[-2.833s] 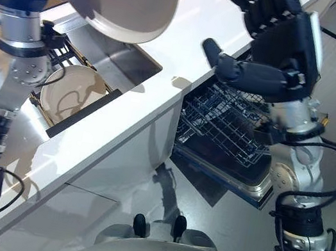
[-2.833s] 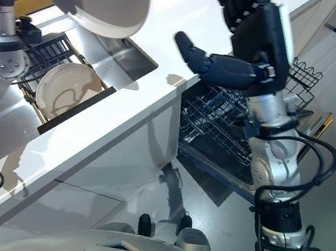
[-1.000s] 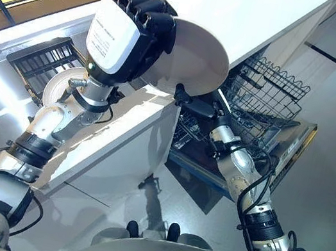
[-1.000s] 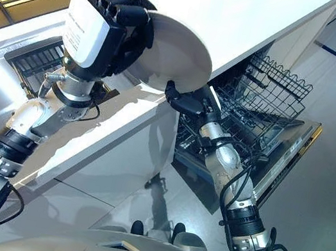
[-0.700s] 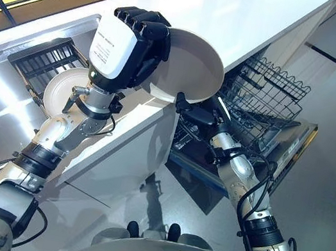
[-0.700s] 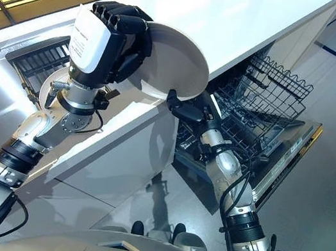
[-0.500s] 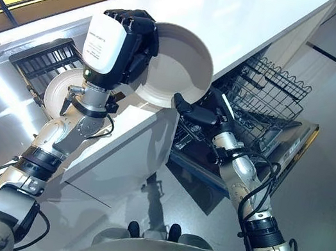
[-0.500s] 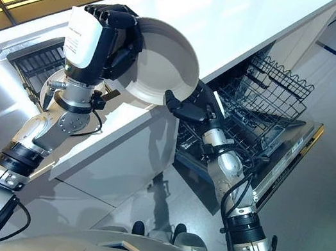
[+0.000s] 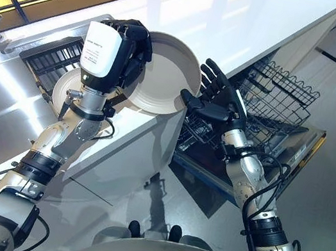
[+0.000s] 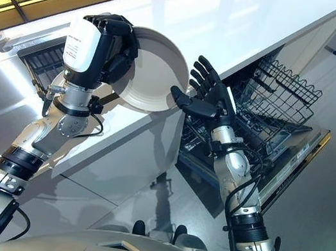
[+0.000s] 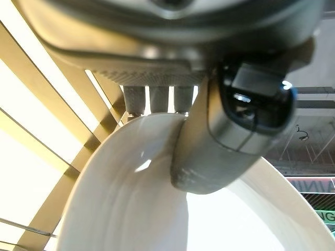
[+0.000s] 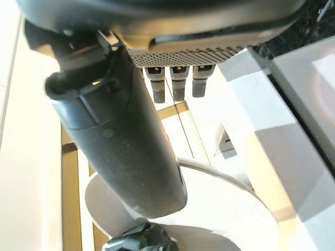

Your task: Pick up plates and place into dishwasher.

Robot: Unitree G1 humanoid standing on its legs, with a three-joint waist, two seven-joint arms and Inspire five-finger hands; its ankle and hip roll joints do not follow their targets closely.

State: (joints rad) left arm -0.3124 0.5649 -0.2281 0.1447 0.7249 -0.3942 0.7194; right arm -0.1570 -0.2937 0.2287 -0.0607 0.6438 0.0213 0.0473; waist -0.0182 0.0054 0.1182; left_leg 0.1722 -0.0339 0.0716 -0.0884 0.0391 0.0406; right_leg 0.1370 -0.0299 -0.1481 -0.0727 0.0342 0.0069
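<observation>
Midair above the counter's (image 9: 251, 23) edge, white plate (image 9: 167, 76) clamped in curled left hand (image 9: 119, 49); right hand (image 9: 218, 102) spread wide just beside its rim. Best handed across slowly, gripped firmly before release, then lowered edgewise into dishwasher rack (image 9: 275, 105).

Both eye views look down from the head, side by side, and share the white desk (image 9: 252, 17), the plate (image 9: 163, 79) and the open dishwasher (image 10: 272, 127). The left wrist view looks along the left hand (image 11: 235, 120) at the plate from very close. The right wrist view looks along the right hand (image 12: 125, 141), also very close.
</observation>
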